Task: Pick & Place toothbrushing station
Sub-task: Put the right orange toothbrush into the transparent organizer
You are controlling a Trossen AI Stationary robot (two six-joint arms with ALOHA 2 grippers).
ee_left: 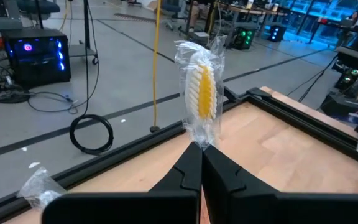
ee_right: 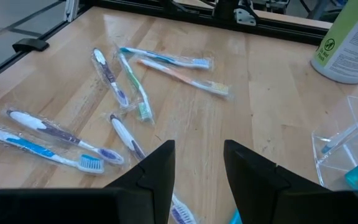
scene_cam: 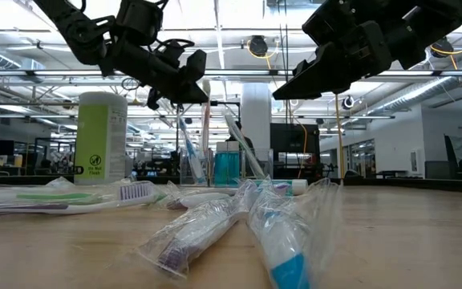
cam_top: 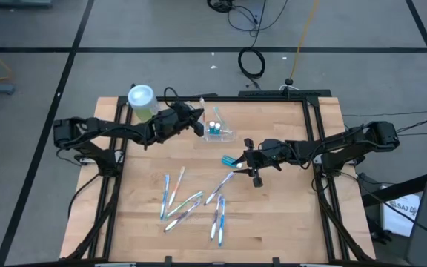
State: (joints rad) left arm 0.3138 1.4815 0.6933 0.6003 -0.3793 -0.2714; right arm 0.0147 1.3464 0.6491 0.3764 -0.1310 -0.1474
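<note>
Trouble could come at the clear station (cam_top: 219, 130), standing near the table's far edge: the left gripper (cam_top: 197, 122), pinching a wrapped toothbrush (ee_left: 202, 99), hovers beside it and might tip it. The right gripper (cam_top: 253, 165) waits spread over scattered brushes.

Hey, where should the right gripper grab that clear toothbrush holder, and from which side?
Judging by its pose, take the clear toothbrush holder by its open front wall, coming from above on the side facing the right gripper. Toothbrushes lean out toward the left gripper and the green canister, so those sides look crowded. The thin walls probably suit a narrow pinch.
</note>
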